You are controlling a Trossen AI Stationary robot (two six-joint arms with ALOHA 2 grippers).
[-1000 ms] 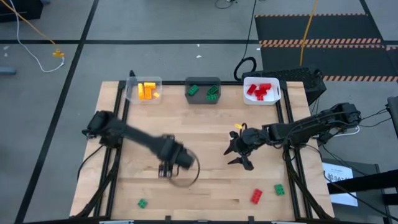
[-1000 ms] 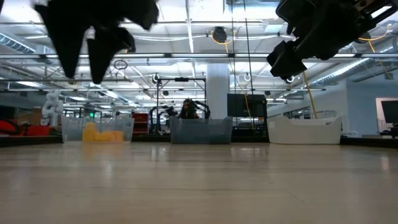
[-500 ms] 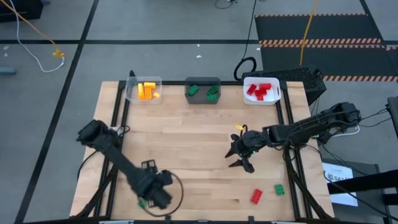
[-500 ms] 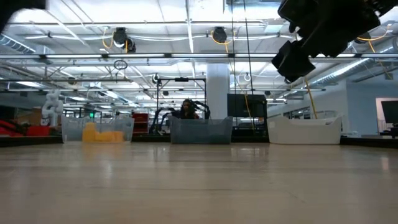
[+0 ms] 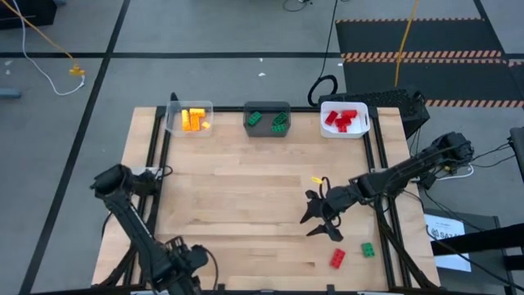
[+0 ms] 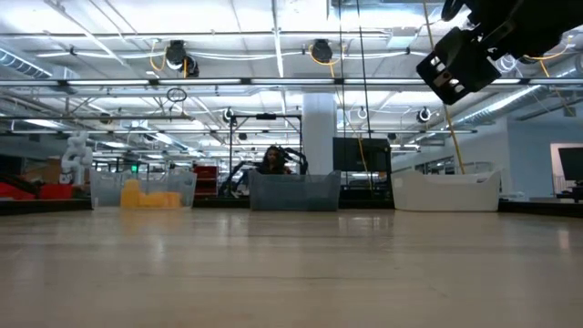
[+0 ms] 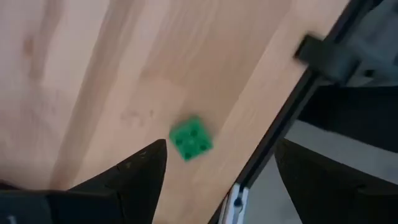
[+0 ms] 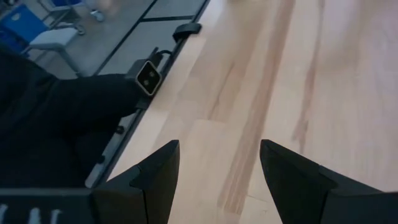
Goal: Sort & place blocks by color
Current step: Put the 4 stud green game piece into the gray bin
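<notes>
A small green block [image 7: 191, 138] lies flat on the wooden table beside its near left edge. My left gripper [image 7: 221, 149] hangs above it, pointing down and open, one finger on either side and clear of it. In the high view that gripper [image 5: 182, 270] covers the block. My right gripper [image 5: 311, 223] stands open above the table's right half, pointing toward the left, with nothing between its fingers [image 8: 217, 168]. Near the front right, a red block [image 5: 336, 258] and a green block [image 5: 368, 249] lie on the table.
Three bins stand along the far edge: a clear one [image 5: 190, 119] with yellow and orange blocks, a dark grey one [image 5: 268, 119] with green blocks, a white one [image 5: 344, 119] with red blocks. The black table frame [image 7: 273, 134] runs close beside the green block.
My left gripper has swung from the table's middle toward the near left corner and rolled about its own axis; it now stands over the green block, still open. My right gripper has drifted a little toward the near edge, its opening unchanged.
</notes>
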